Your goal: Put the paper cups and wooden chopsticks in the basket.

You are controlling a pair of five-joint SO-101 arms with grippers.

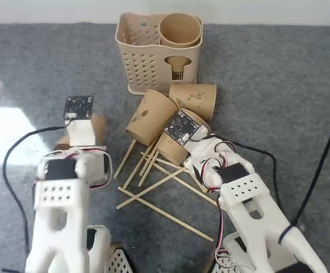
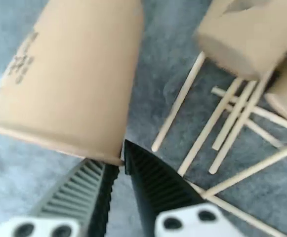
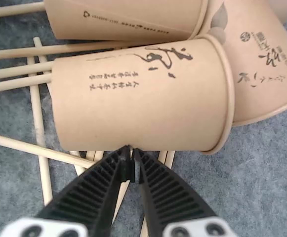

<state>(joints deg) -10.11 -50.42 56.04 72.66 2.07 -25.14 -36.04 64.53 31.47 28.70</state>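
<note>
Right fingers (image 3: pixel 103 182) together against paper cup (image 3: pixel 143 94) over chopsticks (image 3: pixel 41 133); left fingers (image 2: pixel 153 182) together, seemingly touching second cup (image 2: pixel 69 74).

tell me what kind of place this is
Likely a robot lab bench: two white robot arms over a grey mat, with paper cups, wooden chopsticks and a basket laid out as props.

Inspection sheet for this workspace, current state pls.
Surface: grey mat, flat.
Job's things: basket upright, cup inside; three lying cups in front; left cup at the left arm; chopsticks scattered loose on the mat.
Clutter: nothing seen.
Claws: left claw shut at the left cup's rim, hold unclear; right claw shut, tips against a lying cup's side.
Cables: black cable beside the left arm, second cable beside the right.
Surroundings: pale strip beyond the mat.
</note>
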